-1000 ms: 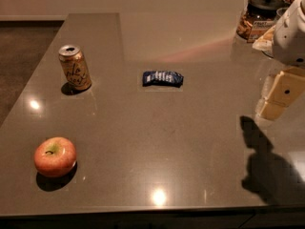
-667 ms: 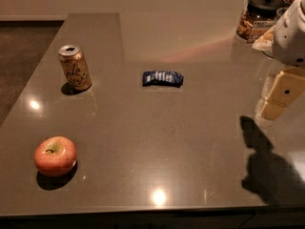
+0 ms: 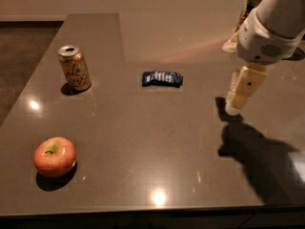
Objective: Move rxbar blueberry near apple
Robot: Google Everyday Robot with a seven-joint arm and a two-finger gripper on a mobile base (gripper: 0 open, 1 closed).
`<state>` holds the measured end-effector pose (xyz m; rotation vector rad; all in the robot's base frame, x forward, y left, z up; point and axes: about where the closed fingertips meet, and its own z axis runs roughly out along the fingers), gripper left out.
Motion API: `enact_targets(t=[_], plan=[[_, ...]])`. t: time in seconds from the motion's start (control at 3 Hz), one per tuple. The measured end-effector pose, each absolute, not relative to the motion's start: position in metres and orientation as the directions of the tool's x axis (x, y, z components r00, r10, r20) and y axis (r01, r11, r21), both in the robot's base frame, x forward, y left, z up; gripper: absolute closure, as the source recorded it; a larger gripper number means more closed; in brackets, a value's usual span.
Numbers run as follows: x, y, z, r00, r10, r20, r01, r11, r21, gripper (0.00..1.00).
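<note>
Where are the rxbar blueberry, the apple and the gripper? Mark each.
rxbar blueberry (image 3: 162, 78), camera view, middle of the wrapper.
apple (image 3: 55, 157), camera view, centre of its red side.
gripper (image 3: 235, 104), camera view, its lower tip, hovering right of the rxbar blueberry.

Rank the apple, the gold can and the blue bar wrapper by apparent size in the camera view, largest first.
1. apple and gold can: about alike; the apple lies nearer the camera, so I won't rank them.
2. rxbar blueberry: clearly smallest.
The gripper hangs at right, apart from all three.
</note>
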<state>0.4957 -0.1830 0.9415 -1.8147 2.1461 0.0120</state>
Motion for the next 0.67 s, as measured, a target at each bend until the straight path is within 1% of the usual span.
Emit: enact_targets(t=[0.33,0.67], plan=[[0.525,-0.166,0.924,-0.104,-0.953,-0.283,-0.972,0.159,-0.176,0.00],[0.573,-0.133,0.898,-0.098,-0.924,-0.369,-0.980,0.154,-0.127,0.00]])
